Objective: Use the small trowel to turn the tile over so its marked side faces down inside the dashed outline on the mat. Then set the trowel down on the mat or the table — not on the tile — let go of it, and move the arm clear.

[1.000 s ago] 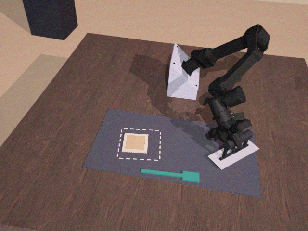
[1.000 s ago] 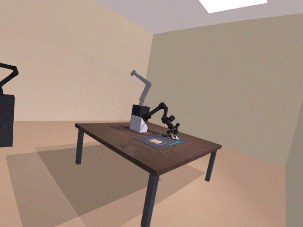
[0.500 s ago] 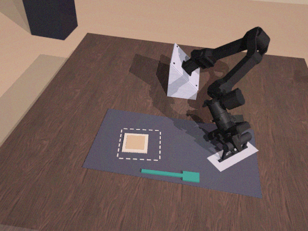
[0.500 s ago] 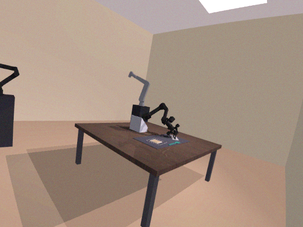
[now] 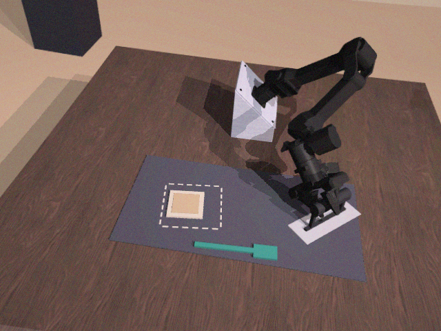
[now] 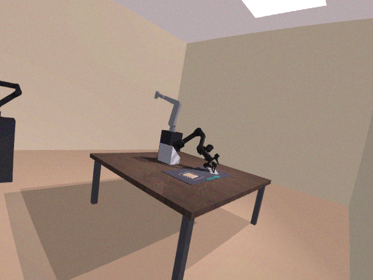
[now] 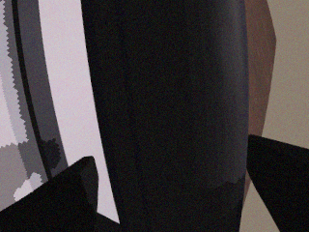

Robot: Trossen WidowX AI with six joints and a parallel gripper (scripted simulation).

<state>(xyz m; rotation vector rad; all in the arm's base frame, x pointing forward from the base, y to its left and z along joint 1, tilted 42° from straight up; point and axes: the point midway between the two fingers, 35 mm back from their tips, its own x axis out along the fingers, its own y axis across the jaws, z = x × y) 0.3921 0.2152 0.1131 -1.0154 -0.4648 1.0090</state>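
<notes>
Tile [image 5: 185, 203] [image 6: 190, 175] flat on the dark mat [image 5: 249, 214] [image 6: 196, 181], wholly within the dashed outline [image 5: 221, 186], nearer its left side than its right; a pale border frames its tan square, though whether this upper face is the plain one cannot be told for sure, and its place suggests that the turning is done. Further right, by the near edge of the mat, lies a teal spatula [image 5: 265, 252] [image 6: 212, 178], its blade to the right; it seems to have no part in the job at hand. Rightmost is the white-bladed trowel [image 5: 313, 236] [image 6: 214, 172] [image 7: 68, 72], low at the mat's right end, well apart from the tile, presumably so that it can be left without touching it; its black handle [image 5: 326, 220] [image 7: 169, 97] stands between the fingers of the gripper [image 5: 324, 209] [image 6: 210, 165] [image 7: 170, 158], which are spread fairly wide and grip nothing; this looks like the release, with the arm yet to move clear; lifting straight off the handle would be prudent, since a sideways move could drag the trowel.
</notes>
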